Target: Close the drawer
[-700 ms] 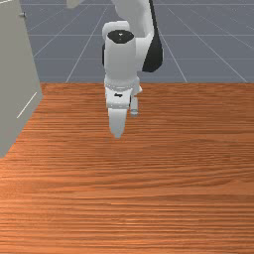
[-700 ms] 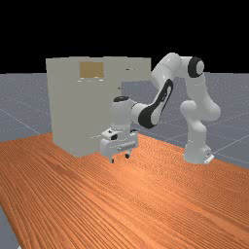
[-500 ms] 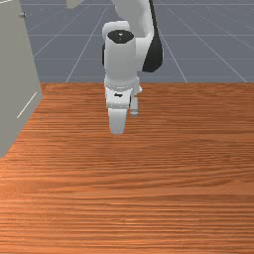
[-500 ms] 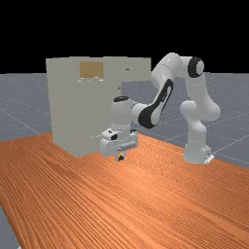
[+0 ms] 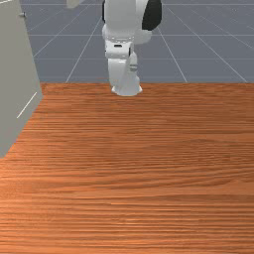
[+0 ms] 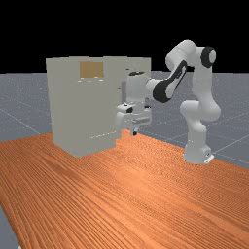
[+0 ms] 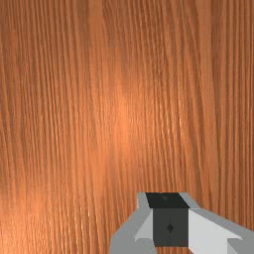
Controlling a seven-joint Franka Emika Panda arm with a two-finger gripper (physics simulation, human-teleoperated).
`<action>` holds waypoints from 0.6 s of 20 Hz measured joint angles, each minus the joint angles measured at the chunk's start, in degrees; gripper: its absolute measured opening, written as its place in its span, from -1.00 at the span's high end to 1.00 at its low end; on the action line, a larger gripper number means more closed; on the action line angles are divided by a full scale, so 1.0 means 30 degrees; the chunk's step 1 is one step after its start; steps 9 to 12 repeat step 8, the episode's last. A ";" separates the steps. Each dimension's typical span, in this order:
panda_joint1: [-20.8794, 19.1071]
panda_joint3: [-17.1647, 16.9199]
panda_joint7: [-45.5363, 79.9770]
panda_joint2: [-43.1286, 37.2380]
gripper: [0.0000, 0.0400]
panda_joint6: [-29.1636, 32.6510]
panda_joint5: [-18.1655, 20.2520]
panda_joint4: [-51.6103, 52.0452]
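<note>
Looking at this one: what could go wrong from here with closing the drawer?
The gripper hangs lower than the pulled-out drawer, so a push at this height would probably miss it.

The arm crosses close to the cabinet in the far view; raising it carelessly might knock the drawer from the side or below.

The fingers are together, so they may offer only a small pushing surface and could slip.

Bent arm (image 6: 182, 54), jaws together, downward

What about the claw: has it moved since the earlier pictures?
Yes. Judged against the cabinet in the far view, the claw has moved up and toward the far view's right.
</note>
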 joint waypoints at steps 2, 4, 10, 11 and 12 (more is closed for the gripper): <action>-0.0005 -0.0088 -0.0261 -0.3161 1.00 0.0307 -0.0262 -0.3488; -0.0081 -0.0101 0.0009 -0.5450 1.00 0.0245 -0.0427 -0.5703; -0.2667 -0.5347 -1.6802 -0.0495 1.00 -0.0135 0.0910 -0.0055; -0.2667 -0.5347 -1.6802 -0.0495 1.00 -0.0135 0.0910 -0.0055; -0.2667 -0.5347 -1.6802 -0.0495 1.00 -0.0135 0.0910 -0.0055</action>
